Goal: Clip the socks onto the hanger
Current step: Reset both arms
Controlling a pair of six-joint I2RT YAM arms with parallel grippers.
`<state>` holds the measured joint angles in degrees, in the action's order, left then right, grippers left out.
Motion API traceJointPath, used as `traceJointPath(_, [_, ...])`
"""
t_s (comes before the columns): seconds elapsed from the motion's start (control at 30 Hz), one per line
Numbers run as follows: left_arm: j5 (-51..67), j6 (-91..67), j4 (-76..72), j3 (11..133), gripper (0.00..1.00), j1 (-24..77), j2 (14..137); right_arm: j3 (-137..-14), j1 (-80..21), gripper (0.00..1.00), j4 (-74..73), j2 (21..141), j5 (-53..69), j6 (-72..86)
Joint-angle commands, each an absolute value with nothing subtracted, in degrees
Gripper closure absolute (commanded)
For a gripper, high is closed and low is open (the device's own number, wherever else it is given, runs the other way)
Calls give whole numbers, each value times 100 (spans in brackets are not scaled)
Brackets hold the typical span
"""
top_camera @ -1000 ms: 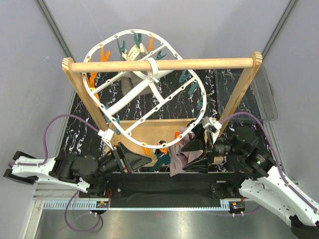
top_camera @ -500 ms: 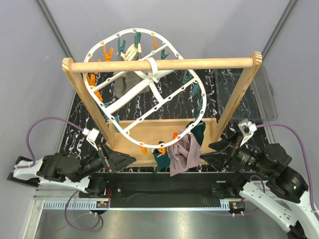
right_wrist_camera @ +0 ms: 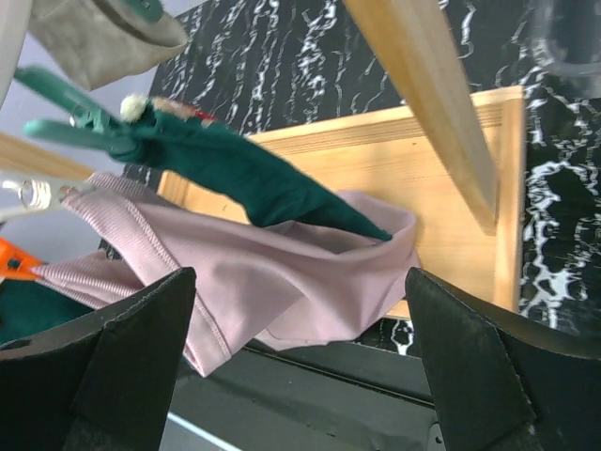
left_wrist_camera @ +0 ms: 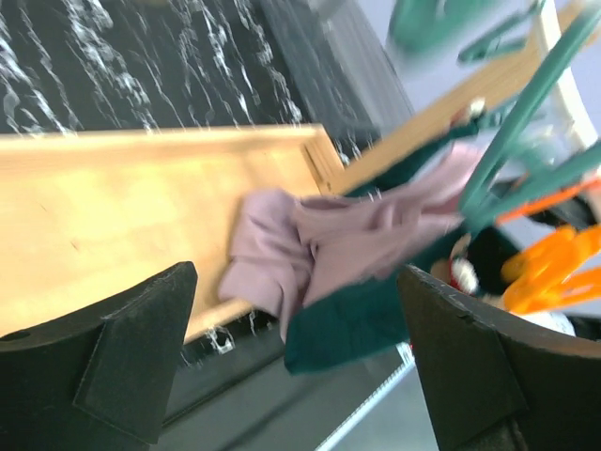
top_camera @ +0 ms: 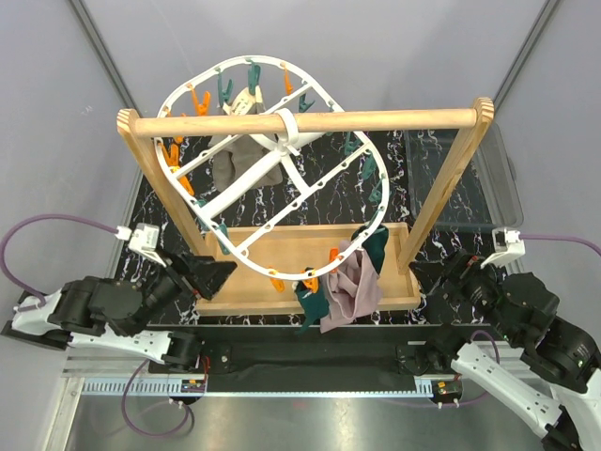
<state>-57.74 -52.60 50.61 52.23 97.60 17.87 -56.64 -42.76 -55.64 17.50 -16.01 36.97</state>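
Both grippers, the left gripper (top_camera: 221, 272) and the right gripper (top_camera: 430, 274), have drawn back toward their bases, jaws spread wide and empty. The socks (top_camera: 349, 289) now dangle unaided from pins on the near rim of the hanger (top_camera: 244, 190), so this clipping looks finished.

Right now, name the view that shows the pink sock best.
Right wrist: the pink sock fills the frame, sharp, just below a teal sock. Top external shows it small; left wrist shows it blurred.
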Motion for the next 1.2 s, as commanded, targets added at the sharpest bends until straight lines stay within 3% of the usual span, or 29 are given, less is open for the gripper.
traceJointPath(0.0, [-6591, -5182, 5524, 5783, 11, 9773, 2064, -5994, -4315, 0, -5730, 2100, -2223, 3701])
traceJointPath(0.17, [-6619, -6686, 6906, 5871, 17, 9773, 2110, -6144, -4315, 0, -5660, 2470, -2338, 3437])
traceJointPath(0.3, [-6610, -9098, 8862, 5661, 24, 9773, 1795, -6135, -4315, 0, -5634, 2557, -2627, 3454])
traceJointPath(0.5, [-7056, -9176, 8886, 5177, 41, 9642, 1152, -6372, -4315, 0, -6450, 2926, -3943, 4155])
traceJointPath(0.9, [-7963, -9868, 8868, 4441, 28, 9070, 2636, -6284, -4315, 0, -6566, 3076, -4210, 4658])
traceJointPath(1.17, [-7796, -9398, 7704, 3710, 24, 9070, 2453, -5547, -4316, 0, -6074, 2823, -4193, 4939])
